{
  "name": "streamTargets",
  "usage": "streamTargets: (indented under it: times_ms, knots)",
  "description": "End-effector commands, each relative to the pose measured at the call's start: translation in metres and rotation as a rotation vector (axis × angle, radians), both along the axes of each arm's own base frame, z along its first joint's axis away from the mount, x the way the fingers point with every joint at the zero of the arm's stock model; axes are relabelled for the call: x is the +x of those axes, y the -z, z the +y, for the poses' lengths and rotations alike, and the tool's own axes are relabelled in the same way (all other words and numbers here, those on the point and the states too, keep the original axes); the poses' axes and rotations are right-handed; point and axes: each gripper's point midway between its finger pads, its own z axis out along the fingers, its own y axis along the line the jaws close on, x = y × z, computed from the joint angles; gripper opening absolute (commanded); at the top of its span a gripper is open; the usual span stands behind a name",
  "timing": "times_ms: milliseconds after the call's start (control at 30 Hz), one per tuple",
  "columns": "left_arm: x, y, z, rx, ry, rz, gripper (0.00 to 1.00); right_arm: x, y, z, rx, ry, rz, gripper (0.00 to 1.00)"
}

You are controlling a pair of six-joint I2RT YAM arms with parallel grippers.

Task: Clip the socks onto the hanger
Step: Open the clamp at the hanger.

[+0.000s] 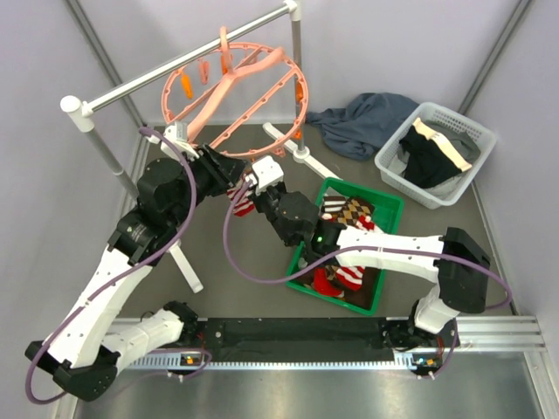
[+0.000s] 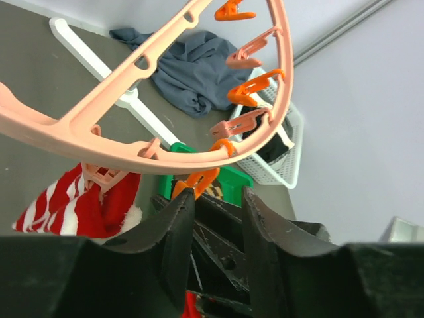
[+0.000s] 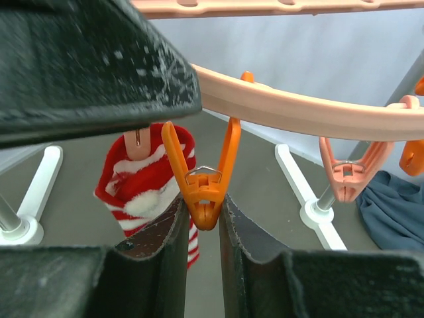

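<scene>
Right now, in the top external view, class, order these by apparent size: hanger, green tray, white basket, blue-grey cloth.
1. hanger, though it hangs nearer the camera.
2. green tray and white basket: alike, unranked; the right arm crosses the tray.
3. blue-grey cloth.

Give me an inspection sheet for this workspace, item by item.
Surface: grey table, no spills seen.
Job's things: pink hanger hangs from the grey rail. A striped sock hangs from one of its clips. More socks lie in the green tray.
Clutter: blue-grey cloth on the table; white basket holding dark and cream garments.
Claws: right claw shut on an orange clip of the hanger; left claw open below the ring, beside another clip.
Cables: purple cables run along both arms; one loops over the table.
Surroundings: white rail posts, pale walls.
</scene>
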Motion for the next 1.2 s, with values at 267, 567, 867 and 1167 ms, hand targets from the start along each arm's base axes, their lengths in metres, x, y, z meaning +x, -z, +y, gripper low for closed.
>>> streamTargets:
  times_ms: [267, 567, 867, 1167]
  knots:
    - [0.011, 0.025, 0.010, 0.056, -0.089, 0.026, 0.35, -0.012, -0.034, 0.009, 0.107, -0.014, -0.025, 0.08]
    - [0.022, 0.027, 0.006, 0.071, -0.102, 0.024, 0.31, -0.015, -0.029, 0.010, 0.101, -0.029, -0.034, 0.09]
    - [0.034, 0.013, 0.008, 0.075, -0.157, -0.011, 0.17, -0.015, -0.024, 0.011, 0.108, -0.028, -0.053, 0.16]
    - [0.036, 0.023, 0.017, 0.154, -0.189, 0.003, 0.00, -0.038, -0.027, 0.006, 0.150, -0.167, -0.091, 0.48]
